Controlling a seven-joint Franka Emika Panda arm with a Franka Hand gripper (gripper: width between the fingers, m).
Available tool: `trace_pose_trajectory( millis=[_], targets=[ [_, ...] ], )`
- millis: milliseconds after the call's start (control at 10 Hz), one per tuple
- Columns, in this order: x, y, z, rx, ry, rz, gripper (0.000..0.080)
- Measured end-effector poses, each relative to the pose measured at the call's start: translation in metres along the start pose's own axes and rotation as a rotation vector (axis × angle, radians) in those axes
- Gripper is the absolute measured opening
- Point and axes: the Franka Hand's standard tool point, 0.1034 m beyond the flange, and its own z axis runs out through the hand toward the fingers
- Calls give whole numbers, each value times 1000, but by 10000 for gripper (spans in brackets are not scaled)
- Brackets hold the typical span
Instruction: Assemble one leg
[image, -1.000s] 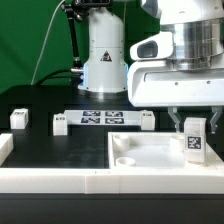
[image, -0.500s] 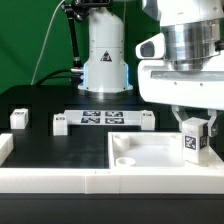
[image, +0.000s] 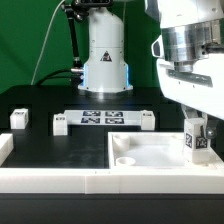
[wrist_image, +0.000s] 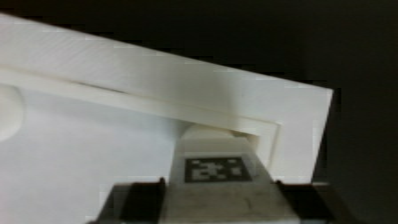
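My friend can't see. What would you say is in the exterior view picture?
The gripper holds a leg upright at a corner of the white tray. Three more legs sit on the black table beside the marker board.

Wears glossy white shells all over — domed and tapering at the base column (image: 103, 55), boxy at the gripper (image: 197, 148). Carries a ribbed silver-grey cylinder (image: 195, 42) above that gripper. Ends in two dark grey fingers (wrist_image: 139, 203). Trails a thin dark cable (image: 47, 45) beside the base.
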Motion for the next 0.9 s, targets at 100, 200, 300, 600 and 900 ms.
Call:
trace_pose_trajectory(
  millis=[100, 200, 300, 600, 900],
  targets=[
    [0, -1, 0, -5, -17, 60, 294],
    [0, -1, 0, -4, -17, 60, 294],
    [-1, -1, 1, -5, -17, 46, 294],
    [-2, 3, 2, -24, -23, -184, 581],
    [-1, 4, 1, -53, -33, -560, 645]
  ],
)
